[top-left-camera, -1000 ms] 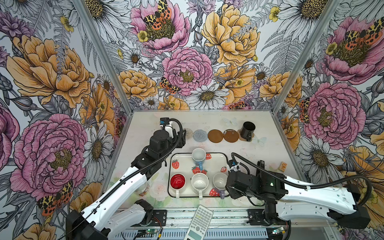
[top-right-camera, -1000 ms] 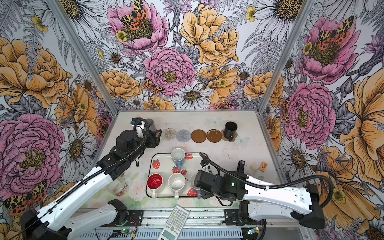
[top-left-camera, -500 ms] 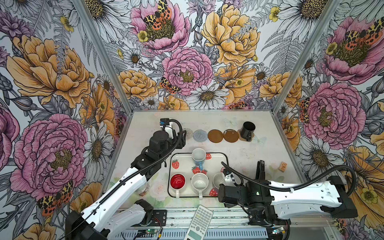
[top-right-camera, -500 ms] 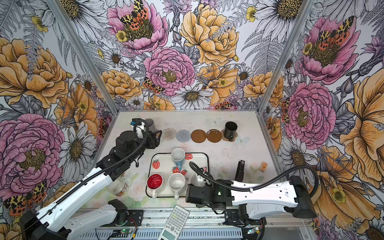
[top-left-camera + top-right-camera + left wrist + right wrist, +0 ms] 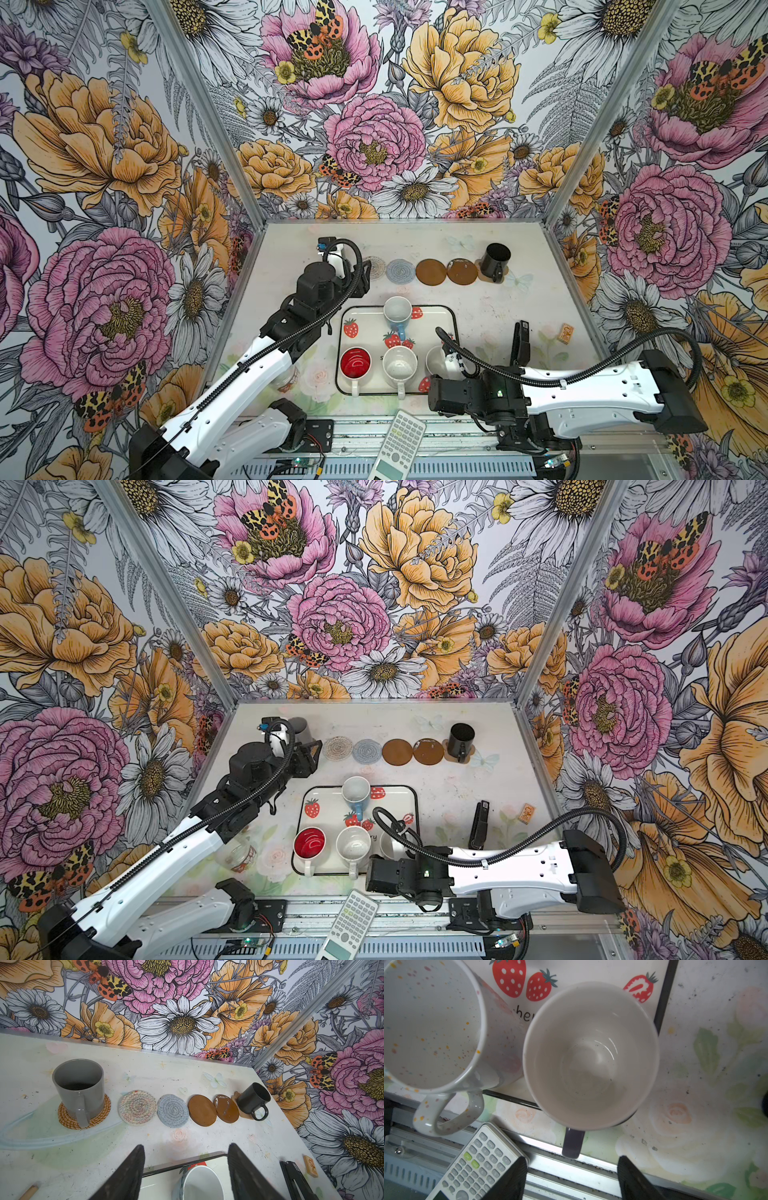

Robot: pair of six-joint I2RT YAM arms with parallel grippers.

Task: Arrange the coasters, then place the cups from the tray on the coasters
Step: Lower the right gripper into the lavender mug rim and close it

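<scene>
The right pincer (image 5: 572,1165) hangs open just short of the lavender mug (image 5: 591,1053), its handle pointing at the gap, seemingly lined up to lift it off the tray (image 5: 665,991). The left pincer (image 5: 186,1148) hovers open over the table, with bare coasters (image 5: 173,1110) beyond it.

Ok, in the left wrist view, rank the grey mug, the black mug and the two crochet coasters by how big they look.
1. grey mug, clearly largest.
2. whitish crochet coaster, slightly wider than the next.
3. blue-grey crochet coaster and black mug: about alike. The mug sits farther from the camera, so I won't rank them.
</scene>
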